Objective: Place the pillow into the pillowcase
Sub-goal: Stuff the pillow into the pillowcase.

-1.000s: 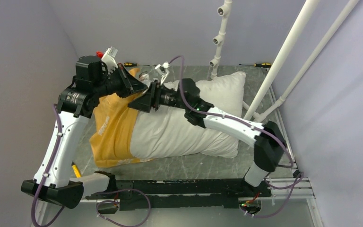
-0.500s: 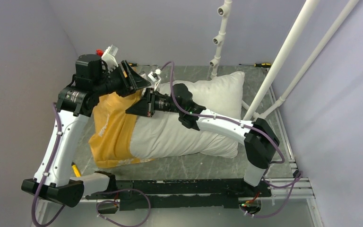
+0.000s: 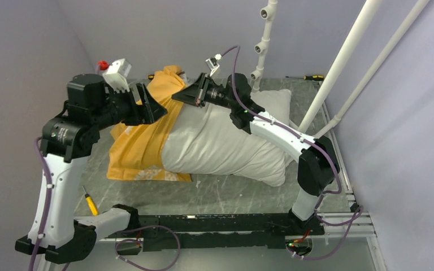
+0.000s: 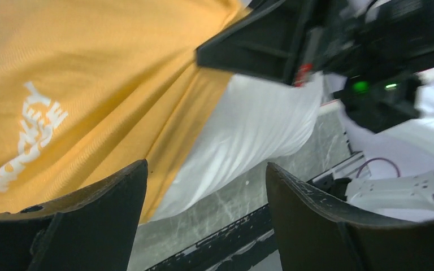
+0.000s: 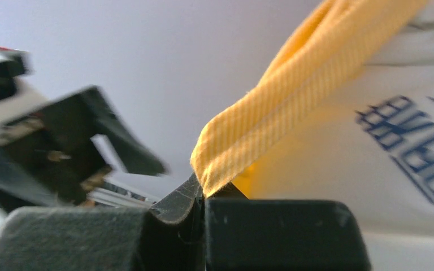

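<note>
only the right wrist view shows the right claw (image 5: 203, 195) pinching the bunched hem of the pillowcase (image 5: 271, 113), the left claw (image 4: 204, 169) spread, while overhead the pillow (image 3: 220, 147) lies mid-frame, its left end sheathed, on the worktop (image 3: 231, 195).

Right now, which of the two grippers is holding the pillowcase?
The right gripper: its jaws are shut on the orange edge of the pillowcase. The left gripper stands open, holding nothing.

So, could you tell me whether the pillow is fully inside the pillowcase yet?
Partly in: the pillowcase covers only one end; most of the pillow lies bare and white.
</note>
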You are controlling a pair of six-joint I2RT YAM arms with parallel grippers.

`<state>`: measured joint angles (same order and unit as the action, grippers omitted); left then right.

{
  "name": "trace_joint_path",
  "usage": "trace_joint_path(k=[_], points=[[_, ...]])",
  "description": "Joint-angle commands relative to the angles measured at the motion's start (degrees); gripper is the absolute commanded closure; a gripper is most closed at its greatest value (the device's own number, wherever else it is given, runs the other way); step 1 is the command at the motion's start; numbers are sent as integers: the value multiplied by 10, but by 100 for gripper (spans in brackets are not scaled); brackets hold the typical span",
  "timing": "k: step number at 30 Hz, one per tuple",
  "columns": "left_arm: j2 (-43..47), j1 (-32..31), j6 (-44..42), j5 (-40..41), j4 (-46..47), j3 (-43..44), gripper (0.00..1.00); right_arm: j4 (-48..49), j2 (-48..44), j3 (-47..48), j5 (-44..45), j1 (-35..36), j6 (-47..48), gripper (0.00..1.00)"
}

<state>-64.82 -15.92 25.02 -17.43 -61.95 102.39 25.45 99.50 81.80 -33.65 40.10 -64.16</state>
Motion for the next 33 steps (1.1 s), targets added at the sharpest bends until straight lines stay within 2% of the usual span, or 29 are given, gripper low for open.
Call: trace_joint_path(k=[1, 6, 13, 14, 17, 18, 20, 21, 23, 25, 26, 27, 30, 31, 33], points=[[-5, -2, -40, -15, 26, -69, 20, 60, -21, 70, -30, 2, -67, 100], [-22, -7, -16, -36, 107, -103, 21, 40, -14, 100, -27, 6, -89, 100], [-32, -18, 7, -28, 184, -140, 25, 49, -33, 59, 0, 7, -118, 100], [-35, -20, 9, -37, 194, -145, 32, 56, -30, 59, -4, 7, -123, 100], [-46, -27, 15, -46, 204, -147, 90, 70, -19, 66, -19, 8, -133, 100], [-46, -27, 19, -42, 205, -148, 100, 63, -17, 70, -23, 8, -127, 100], [-44, -27, 23, -31, 205, -146, 100, 47, -22, 67, -29, 7, -110, 100], [-41, -27, 24, -25, 203, -143, 100, 44, -28, 59, -31, 5, -98, 87], [-33, -27, 28, -16, 192, -135, 100, -14, -56, 33, -15, 0, -56, 49], [-22, -27, 30, -4, 185, -130, 100, -121, -86, 24, 2, -4, 16, 24], [-18, -26, 32, 1, 180, -125, 100, -165, -104, 16, 21, -5, 54, 17], [-16, -26, 38, 2, 173, -121, 100, -190, -121, 2, 35, -5, 82, 14], [-16, -25, 50, -28, 162, -105, 100, -191, -169, -70, 46, -5, 116, 14], [-9, -25, 60, -56, 177, -107, 100, -153, -185, -130, 31, -1, 112, 20], [-6, -25, 74, -75, 189, -108, 100, -116, -173, -157, 25, 11, 99, 27]])
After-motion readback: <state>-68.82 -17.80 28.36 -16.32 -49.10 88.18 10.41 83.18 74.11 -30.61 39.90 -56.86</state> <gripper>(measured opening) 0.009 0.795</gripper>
